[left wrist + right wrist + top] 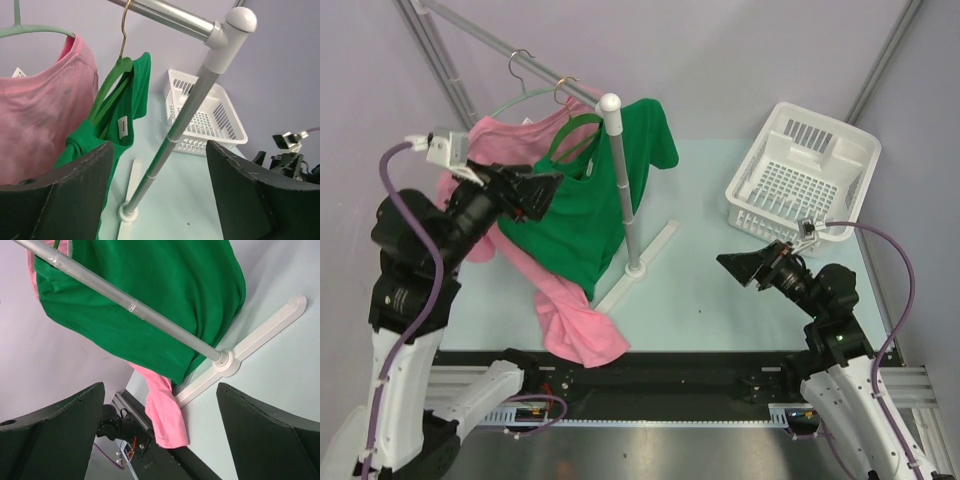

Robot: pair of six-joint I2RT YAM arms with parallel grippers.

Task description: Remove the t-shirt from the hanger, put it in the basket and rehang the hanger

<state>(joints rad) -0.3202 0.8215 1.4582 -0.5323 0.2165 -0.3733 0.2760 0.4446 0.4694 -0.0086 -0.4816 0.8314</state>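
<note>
The pink t-shirt (pixel 575 325) hangs at the far left, its hem trailing onto the tabletop (pixel 720 310). Not touching it, the left gripper (pixel 545 192) faces the green t-shirt (pixel 575 235), jaws apart and holding nothing. That shirt hangs from a green hanger (pixel 107 87) beside the rack pole (pixel 623 190). The step looks like the approach. Next, the gripper must pinch fabric near the collar and draw it off. The right gripper (pixel 740 265) is wide open, well apart. The print on the white collar tags (pixel 123 126) is too small to read.
</note>
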